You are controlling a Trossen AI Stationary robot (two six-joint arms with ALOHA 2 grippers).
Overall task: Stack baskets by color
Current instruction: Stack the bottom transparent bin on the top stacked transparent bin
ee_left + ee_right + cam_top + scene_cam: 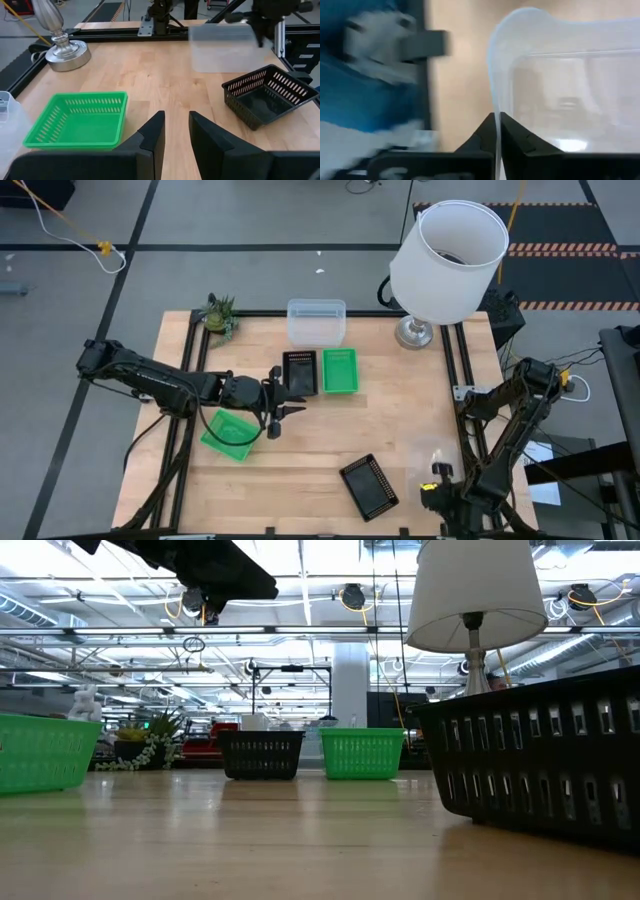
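My right gripper [497, 122] is at the table's near right [437, 477], shut on a clear basket [225, 47]. My left gripper [175, 132] hovers left of centre [275, 408], open with nothing between its fingers, pointing toward the right side. A green basket [230, 435] lies below it. A black basket [300, 372] and a green basket [340, 370] stand side by side mid-table. Another clear basket [316, 320] stands behind them. A second black basket [368, 485] lies near the front edge. My right gripper pinches the clear basket's thin side wall [495, 100] at its rim, between the two fingers, one finger inside the basket and one outside. The fingers come steeply from above. The basket stands level; whether its bottom is off the table I cannot tell.
A big white lampshade [448, 248] on a metal foot [413, 333] stands at the far right corner. A small green plant figure [220, 315] sits at the far left corner. Black frame rails [455, 370] run along the table's sides. Bare wood lies between the baskets.
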